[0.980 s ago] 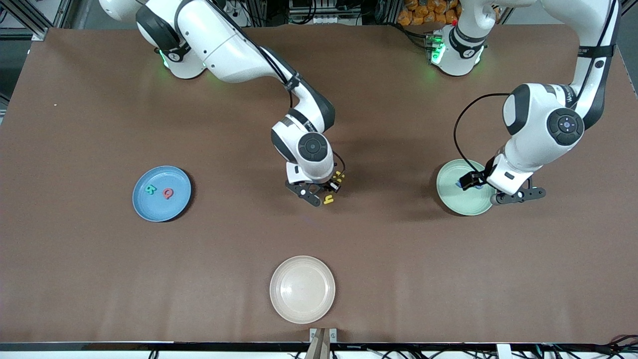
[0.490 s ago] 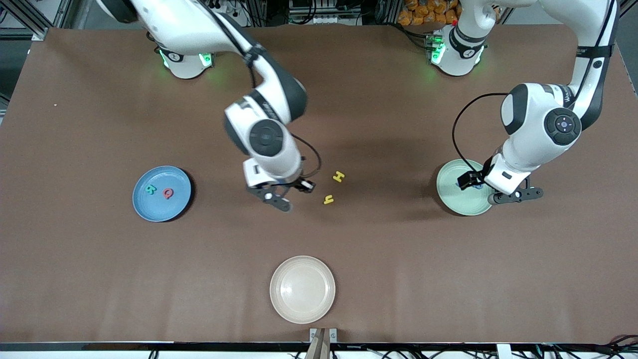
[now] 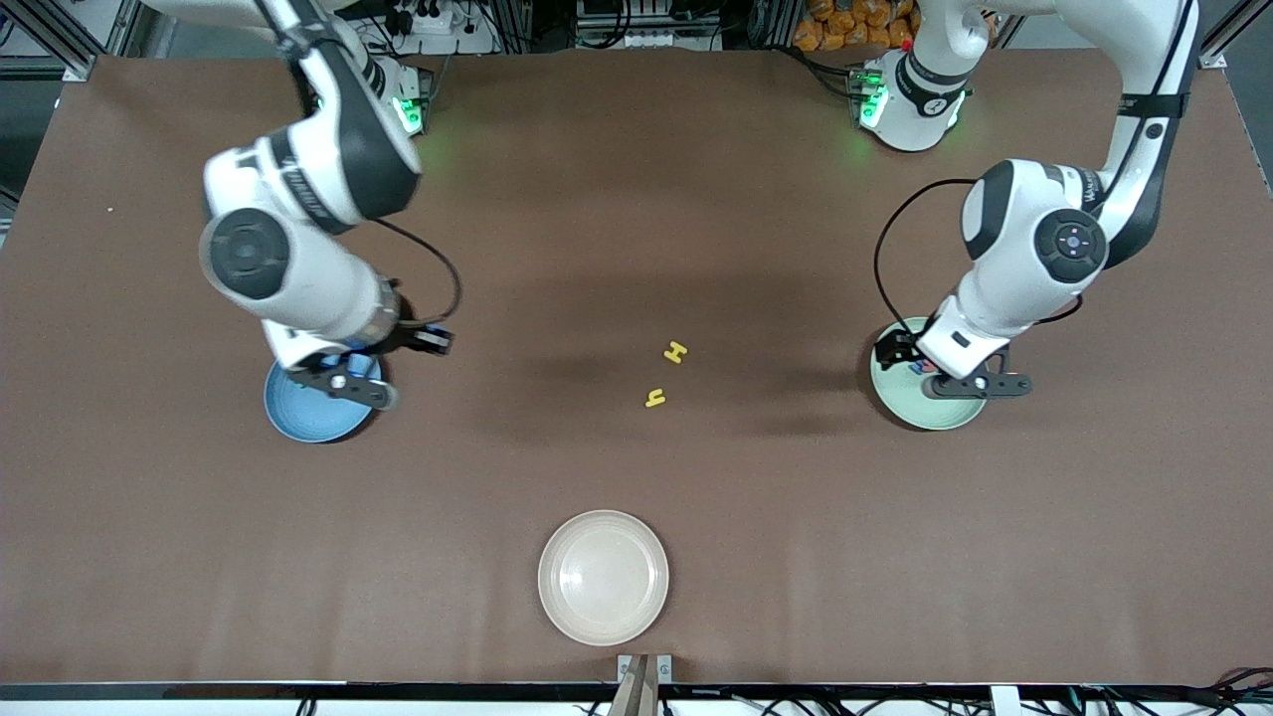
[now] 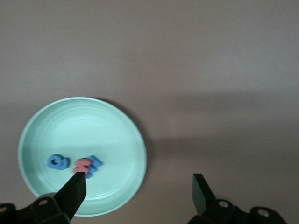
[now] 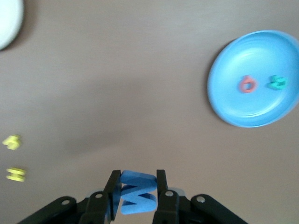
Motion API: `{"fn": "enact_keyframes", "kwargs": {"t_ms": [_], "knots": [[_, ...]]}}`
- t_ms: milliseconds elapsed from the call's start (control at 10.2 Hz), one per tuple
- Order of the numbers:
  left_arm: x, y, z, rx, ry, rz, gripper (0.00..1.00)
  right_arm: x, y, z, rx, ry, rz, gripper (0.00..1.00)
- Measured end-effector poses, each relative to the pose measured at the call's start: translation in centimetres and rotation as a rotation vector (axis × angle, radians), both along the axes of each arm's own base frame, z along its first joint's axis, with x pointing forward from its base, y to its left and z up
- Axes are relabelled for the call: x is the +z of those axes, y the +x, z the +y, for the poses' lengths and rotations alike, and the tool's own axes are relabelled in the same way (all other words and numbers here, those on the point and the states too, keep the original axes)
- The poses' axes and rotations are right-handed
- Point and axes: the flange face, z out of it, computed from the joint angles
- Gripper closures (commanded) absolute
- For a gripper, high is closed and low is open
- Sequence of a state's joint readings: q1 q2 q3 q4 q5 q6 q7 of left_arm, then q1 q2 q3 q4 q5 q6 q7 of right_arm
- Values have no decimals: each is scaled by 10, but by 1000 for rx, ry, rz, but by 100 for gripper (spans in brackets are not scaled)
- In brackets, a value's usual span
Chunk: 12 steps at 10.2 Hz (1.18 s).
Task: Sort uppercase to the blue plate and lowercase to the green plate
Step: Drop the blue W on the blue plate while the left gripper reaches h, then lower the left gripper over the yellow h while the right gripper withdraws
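Read the letters themselves as the only writing: yellow H [image 3: 676,352] and, nearer the front camera, yellow h [image 3: 654,399], both mid-table. Found in the right wrist view alone: blue W [image 5: 136,192] clenched in the right gripper [image 5: 135,189], and red Q [image 5: 247,85] beside teal R [image 5: 278,82] in the blue plate [image 5: 224,70]. Saw in the left wrist view alone: red m [image 4: 82,164] touching a blue letter [image 4: 95,165], with a rounded blue letter [image 4: 57,162] just beside, in the green plate [image 4: 84,121]. Left gripper [image 4: 140,189] hung released over that plate's edge. Noted the cream plate [image 3: 557,557] nearest the front camera.
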State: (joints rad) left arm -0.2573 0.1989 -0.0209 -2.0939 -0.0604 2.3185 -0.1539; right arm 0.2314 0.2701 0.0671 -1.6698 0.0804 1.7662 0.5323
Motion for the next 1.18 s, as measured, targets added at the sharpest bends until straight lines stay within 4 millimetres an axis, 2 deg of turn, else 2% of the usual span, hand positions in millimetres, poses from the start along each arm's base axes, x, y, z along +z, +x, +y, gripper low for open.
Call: {"fn": "enact_keyframes", "kwargs": {"t_ms": [196, 392, 490, 588, 686, 784, 882, 980, 1078, 1176], "knots": [[4, -1, -38, -125, -15, -15, 0, -20, 2, -70, 76, 27, 45, 100], [1, 0, -78, -206, -24, -23, 0, -56, -2, -125, 122, 54, 61, 100], [-6, 0, -102, -244, -27, -21, 0, -82, -6, -152, 130, 66, 45, 99], [-14, 0, -126, -279, -30, -19, 0, -109, -11, -167, 128, 69, 32, 88], [-21, 0, -147, -322, -30, -20, 0, -135, -16, -170, 124, 69, 33, 63], [-28, 1, -168, -370, -28, -26, 0, -158, -18, -169, 124, 69, 42, 53], [-33, 2, -188, -407, -28, -32, 0, -174, -17, -170, 120, 69, 49, 27], [-40, 2, -208, -436, -29, -37, 0, -182, -17, -175, 112, 67, 56, 7], [-47, 1, -226, -461, -32, -38, 0, -184, -17, -178, 106, 65, 57, 0], [-56, -1, -244, -484, -34, -39, 0, -181, -15, -180, 104, 64, 51, 0]]}}
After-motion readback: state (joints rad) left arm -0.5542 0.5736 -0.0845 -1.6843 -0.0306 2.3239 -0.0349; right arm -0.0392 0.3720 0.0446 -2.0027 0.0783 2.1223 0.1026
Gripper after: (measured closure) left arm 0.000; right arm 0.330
